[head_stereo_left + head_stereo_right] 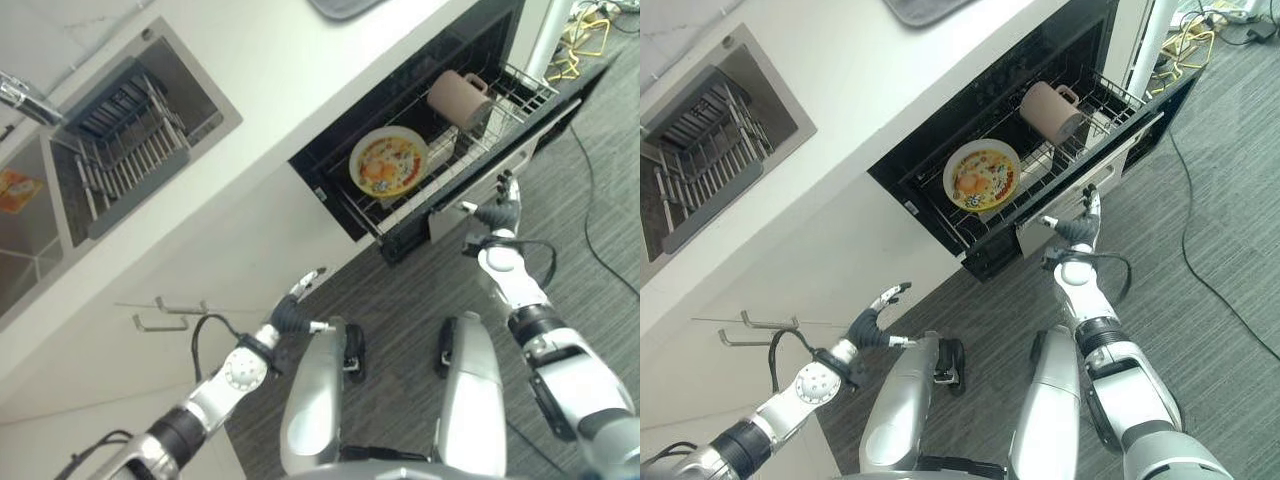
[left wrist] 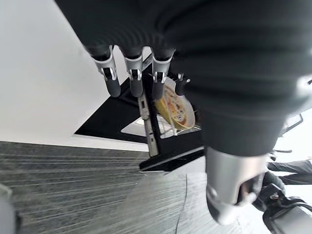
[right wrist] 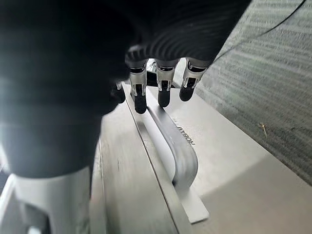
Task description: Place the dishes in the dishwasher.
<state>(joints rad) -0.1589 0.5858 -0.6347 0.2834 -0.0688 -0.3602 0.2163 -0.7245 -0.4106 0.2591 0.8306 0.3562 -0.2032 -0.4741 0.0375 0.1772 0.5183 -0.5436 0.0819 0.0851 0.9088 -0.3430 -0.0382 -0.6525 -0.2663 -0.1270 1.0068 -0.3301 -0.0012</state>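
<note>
While my right hand [image 1: 1077, 229] rests straight-fingered at the drawer handle [image 3: 173, 146], plate [image 1: 388, 161] and mug [image 1: 457, 97] sit racked. Left hand [image 1: 292, 312] hangs spread.

- Eye views: head cam, looking down, both share dishwasher drawer [image 1: 440, 180] & counter [image 1: 840, 90].
- Wrist views: very close along each hand; right at drawer handle [image 3: 180, 156].

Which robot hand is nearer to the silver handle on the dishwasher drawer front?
The right robot hand: its fingers reach just over the handle. The left robot hand hangs open far off, low beside the white cabinet.
</note>
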